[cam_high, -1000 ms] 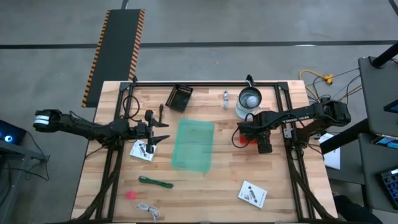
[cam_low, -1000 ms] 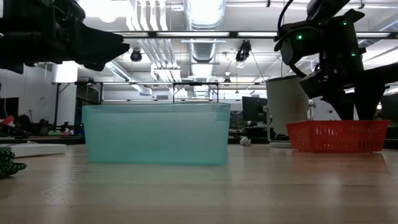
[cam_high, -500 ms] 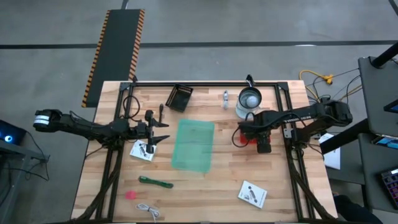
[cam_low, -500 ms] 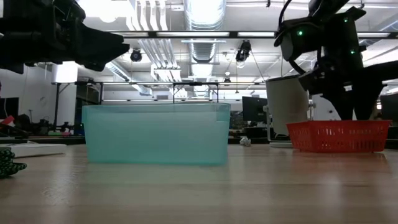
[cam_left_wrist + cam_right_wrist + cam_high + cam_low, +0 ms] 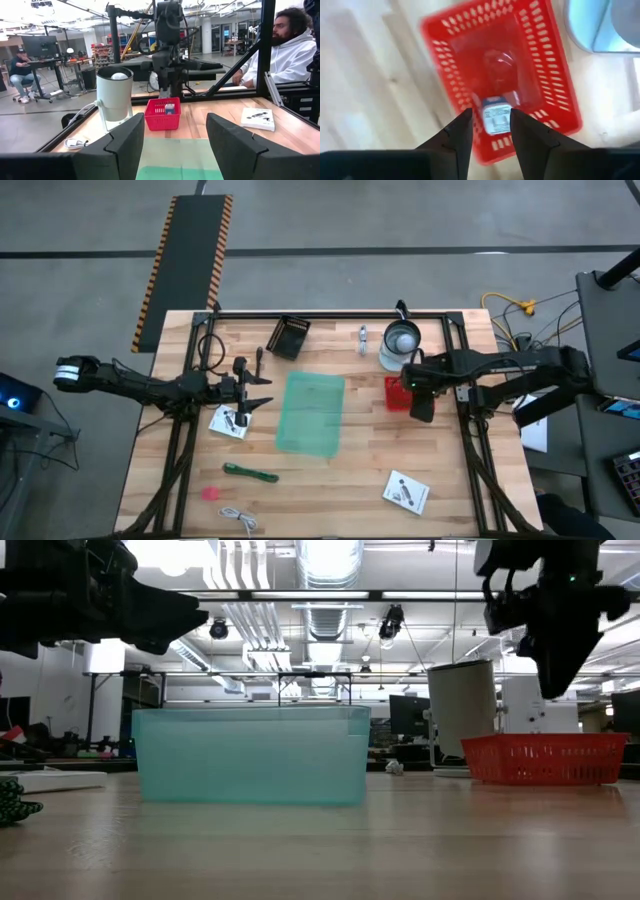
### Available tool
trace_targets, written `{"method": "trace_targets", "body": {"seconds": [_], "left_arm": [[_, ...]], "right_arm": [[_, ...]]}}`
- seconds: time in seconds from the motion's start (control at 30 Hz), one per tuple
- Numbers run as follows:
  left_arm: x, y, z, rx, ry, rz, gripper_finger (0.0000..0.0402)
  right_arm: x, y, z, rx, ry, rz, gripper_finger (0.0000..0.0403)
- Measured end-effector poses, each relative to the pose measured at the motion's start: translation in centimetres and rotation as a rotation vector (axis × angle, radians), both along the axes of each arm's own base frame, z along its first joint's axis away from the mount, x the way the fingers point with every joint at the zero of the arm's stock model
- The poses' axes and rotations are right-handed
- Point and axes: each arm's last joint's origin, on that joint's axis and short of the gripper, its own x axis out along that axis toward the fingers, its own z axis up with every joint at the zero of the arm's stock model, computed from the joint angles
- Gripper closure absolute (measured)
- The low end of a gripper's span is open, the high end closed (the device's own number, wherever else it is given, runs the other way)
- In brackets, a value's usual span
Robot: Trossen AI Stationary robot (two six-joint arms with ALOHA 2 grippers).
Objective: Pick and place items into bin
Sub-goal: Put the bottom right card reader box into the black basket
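At the near edge of the counter [image 5: 360, 470] we see the white coiled cable [image 5: 238, 519] with the pink bit [image 5: 210, 493] just beside it, and the green stick [image 5: 250, 473] a little farther in; one flat white packet [image 5: 406, 492] lies at the near right. Farther on, the translucent green bin [image 5: 311, 413] stands at mid-counter. To its left our left gripper [image 5: 262, 404] hovers with its fingers apart and nothing between them, over the edge of the second white packet [image 5: 229, 422]. To the bin's right sits a red basket [image 5: 397, 392]; our right gripper [image 5: 487, 131] hangs above it, fingers slightly apart and holding nothing, and its wrist view looks down on a small white printed item [image 5: 496, 119] lying inside the basket. Beyond that stands the opaque white jug [image 5: 400, 345], with the silver piece [image 5: 363, 336] just beside it and a black basket [image 5: 290, 337] toward the far left.
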Motion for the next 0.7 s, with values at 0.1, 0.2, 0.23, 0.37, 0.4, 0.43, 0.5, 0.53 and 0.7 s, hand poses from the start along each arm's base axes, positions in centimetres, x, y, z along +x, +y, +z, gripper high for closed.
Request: {"method": "trace_targets", "body": {"seconds": [0.1,0.2,0.23,0.37,0.4,0.43,0.5,0.53,0.7], "left_arm": [[0.0,0.0,0.0,0.000,0.000,0.000,0.0203],[0.0,0.0,0.0,0.000,0.001,0.000,0.0203],[0.0,0.0,0.0,0.000,0.000,0.000,0.0203],[0.0,0.0,0.0,0.000,0.000,0.000,0.0203],[0.0,0.0,0.0,0.000,0.001,0.000,0.0203],[0.0,0.0,0.0,0.000,0.001,0.000,0.0203],[0.0,0.0,0.0,0.000,0.001,0.000,0.0203],[0.0,0.0,0.0,0.000,0.000,0.000,0.0203],[0.0,0.0,-0.1,0.000,0.002,0.000,0.0203]], "right_arm": [[-0.4,0.6,0.9,0.064,-0.086,0.005,0.0294],[-0.7,1.2,2.0,0.109,-0.192,0.028,0.0298],[-0.7,1.5,2.4,0.116,-0.234,0.041,0.0300],[-0.5,2.6,3.8,0.135,-0.407,0.114,0.0305],[-0.4,2.9,4.0,0.140,-0.441,0.132,0.0306],[-0.4,3.2,4.2,0.145,-0.467,0.151,0.0307],[-0.3,3.9,4.4,0.139,-0.498,0.187,0.0309],[-0.3,4.2,4.5,0.119,-0.504,0.198,0.0310],[-0.4,6.1,4.1,0.051,-0.494,0.241,0.0314]]}}
